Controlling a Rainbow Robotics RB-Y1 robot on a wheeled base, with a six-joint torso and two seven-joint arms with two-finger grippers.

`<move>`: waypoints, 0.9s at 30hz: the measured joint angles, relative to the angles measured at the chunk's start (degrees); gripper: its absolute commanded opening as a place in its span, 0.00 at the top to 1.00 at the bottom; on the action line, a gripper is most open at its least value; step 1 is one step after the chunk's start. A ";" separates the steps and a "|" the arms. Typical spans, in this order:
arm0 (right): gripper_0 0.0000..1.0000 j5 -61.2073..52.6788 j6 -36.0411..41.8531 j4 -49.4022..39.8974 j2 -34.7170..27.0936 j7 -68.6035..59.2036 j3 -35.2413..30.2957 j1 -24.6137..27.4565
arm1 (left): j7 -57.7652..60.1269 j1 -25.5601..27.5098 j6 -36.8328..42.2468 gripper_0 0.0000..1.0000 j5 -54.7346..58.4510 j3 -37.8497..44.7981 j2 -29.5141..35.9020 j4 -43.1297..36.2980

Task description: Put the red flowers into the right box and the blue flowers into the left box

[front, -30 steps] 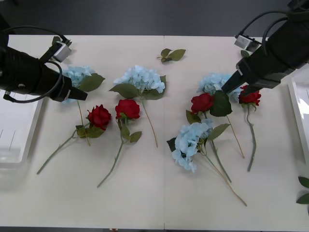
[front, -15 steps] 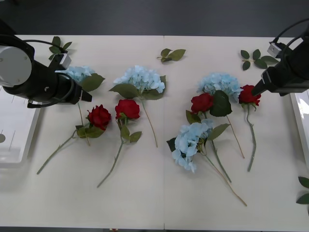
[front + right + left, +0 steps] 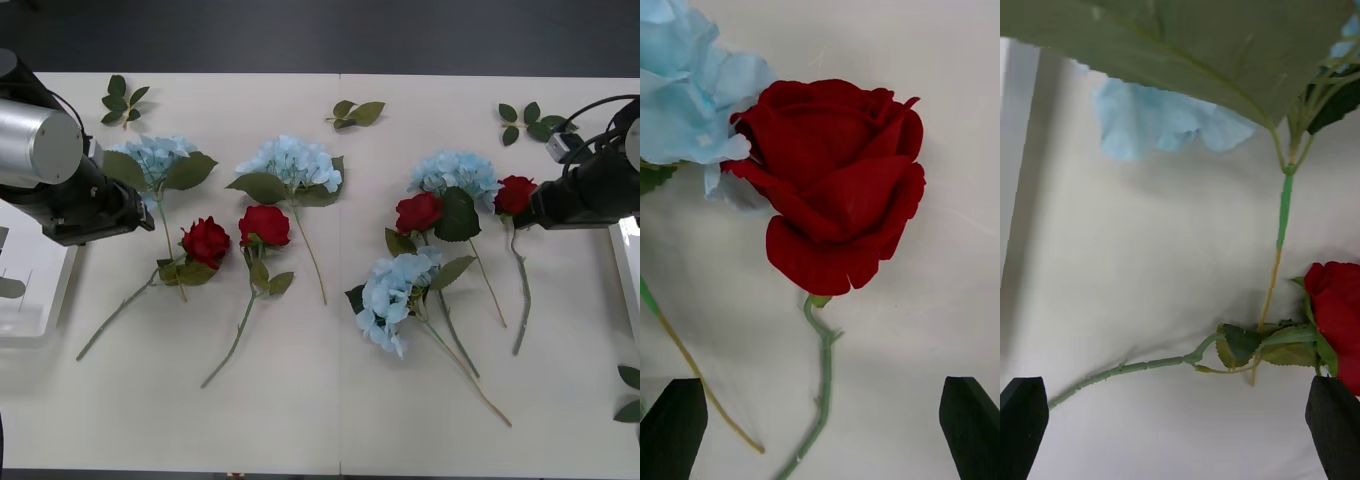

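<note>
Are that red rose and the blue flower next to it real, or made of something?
Probably artificial. The red rose has thick, matte, cloth-like petals with cut edges, likely fabric. Its stem looks like smooth moulded green plastic. The blue flower has thin, papery, frayed-looking petals, likely fabric too.

We see four red flowers (image 3: pixel 264 225) and four blue flowers (image 3: pixel 294 164) flat on the surface, stems toward us. Left box (image 3: pixel 40 300) and right box (image 3: pixel 622 250) at the edges, white.

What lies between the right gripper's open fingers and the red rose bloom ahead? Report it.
Right wrist view: bare table and the rose's thin green stem, running down between the right gripper's fingers.
</note>
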 measured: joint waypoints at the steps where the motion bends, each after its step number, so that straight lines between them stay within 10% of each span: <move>1: 0.09 0.21 -1.43 0.38 0.00 0.00 1.01 0.00 | 0.79 0.00 -0.01 0.00 0.00 0.00 0.00 0.33; 27: 0.10 6.67 -10.63 8.09 5.19 0.00 5.40 0.00 | 10.10 -5.86 -3.86 0.00 -5.18 -0.09 0.00 13.35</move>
